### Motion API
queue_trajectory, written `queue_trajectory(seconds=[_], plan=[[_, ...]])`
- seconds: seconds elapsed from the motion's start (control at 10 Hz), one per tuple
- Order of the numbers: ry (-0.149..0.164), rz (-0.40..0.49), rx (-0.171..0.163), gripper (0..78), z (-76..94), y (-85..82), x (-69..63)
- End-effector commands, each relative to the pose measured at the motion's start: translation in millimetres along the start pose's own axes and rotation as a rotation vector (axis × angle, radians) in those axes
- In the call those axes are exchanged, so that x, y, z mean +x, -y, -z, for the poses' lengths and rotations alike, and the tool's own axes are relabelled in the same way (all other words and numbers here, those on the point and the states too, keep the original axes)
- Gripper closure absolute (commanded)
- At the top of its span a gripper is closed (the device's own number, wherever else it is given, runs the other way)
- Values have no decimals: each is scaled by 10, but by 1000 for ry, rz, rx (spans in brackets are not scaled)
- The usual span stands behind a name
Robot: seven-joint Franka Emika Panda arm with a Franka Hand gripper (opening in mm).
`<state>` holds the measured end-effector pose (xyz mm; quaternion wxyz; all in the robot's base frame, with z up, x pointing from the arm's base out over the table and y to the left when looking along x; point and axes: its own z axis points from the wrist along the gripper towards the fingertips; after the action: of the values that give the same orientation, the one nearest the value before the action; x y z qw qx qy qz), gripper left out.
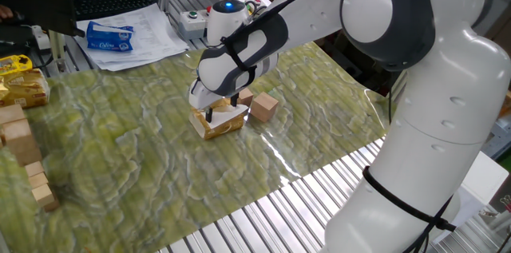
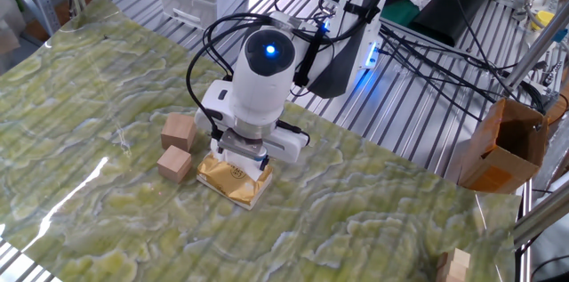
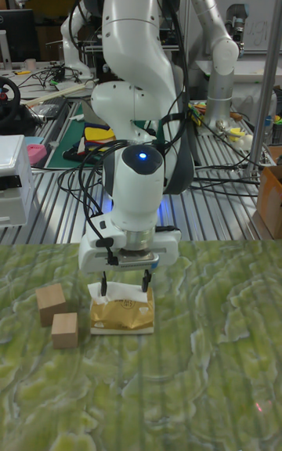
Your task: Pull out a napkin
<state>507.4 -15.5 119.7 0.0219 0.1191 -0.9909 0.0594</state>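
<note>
A small yellow-tan tissue pack (image 3: 121,316) lies on the green marbled mat (image 3: 204,373). A crumpled white tuft of napkin (image 3: 116,291) sticks up from its top. My gripper (image 3: 125,286) hangs straight down over the pack, open, with its black fingers (image 3: 146,282) on either side of the tuft and not closed on it. In one fixed view the gripper (image 1: 221,108) stands over the pack (image 1: 215,124), and the napkin (image 1: 229,112) shows white under the hand. In the other fixed view the hand hides the pack's top, and the gripper (image 2: 244,157) sits just above the pack (image 2: 233,180).
Two wooden cubes (image 3: 50,302) (image 3: 64,330) stand close beside the pack. More wooden blocks (image 1: 20,137) and yellow packs (image 1: 20,85) sit at one end of the mat. Printed papers with a blue packet (image 1: 112,36) lie beyond the mat. An open cardboard box (image 2: 502,144) stands on the table.
</note>
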Motion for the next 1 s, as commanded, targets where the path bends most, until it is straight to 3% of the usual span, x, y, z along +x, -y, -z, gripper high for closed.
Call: queue_trajectory(seconds=[0.1, 0.6, 0.7, 1.0], plan=[[3, 1, -2, 1, 9, 3, -7], [4, 1, -2, 1, 9, 3, -7], [3, 1, -1, 764, 8, 3, -7], [3, 1, -1, 764, 8, 3, -7]])
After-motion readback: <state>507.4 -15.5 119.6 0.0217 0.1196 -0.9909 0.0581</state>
